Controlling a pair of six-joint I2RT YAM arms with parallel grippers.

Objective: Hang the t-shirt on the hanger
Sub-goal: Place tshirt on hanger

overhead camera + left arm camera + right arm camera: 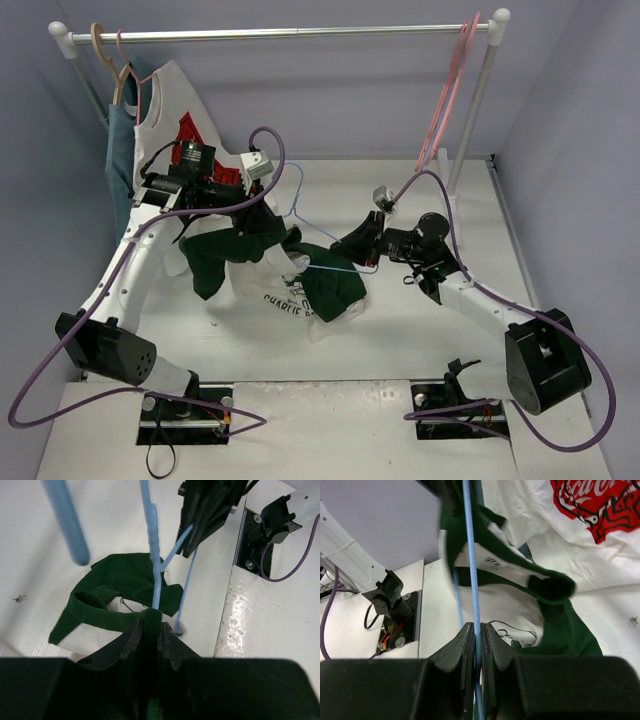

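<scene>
The t-shirt (290, 285), white with dark green sleeves and collar, hangs crumpled above the table at the centre. My left gripper (268, 228) is shut on its green collar (150, 620) and holds it up. The light blue wire hanger (300, 215) runs from its hook near the left gripper down to my right gripper (352, 248), which is shut on one wire (476, 625). In the left wrist view the hanger (155, 565) passes down through the open collar ring. In the right wrist view the t-shirt (520, 600) hangs beyond the wire.
A clothes rail (290, 35) spans the back. Pink hangers (450, 100) hang at its right end. At its left end are a tan wooden hanger (120, 85), a blue-grey garment (120, 170) and a white shirt with red graphic (180, 125), also in the right wrist view (590, 510).
</scene>
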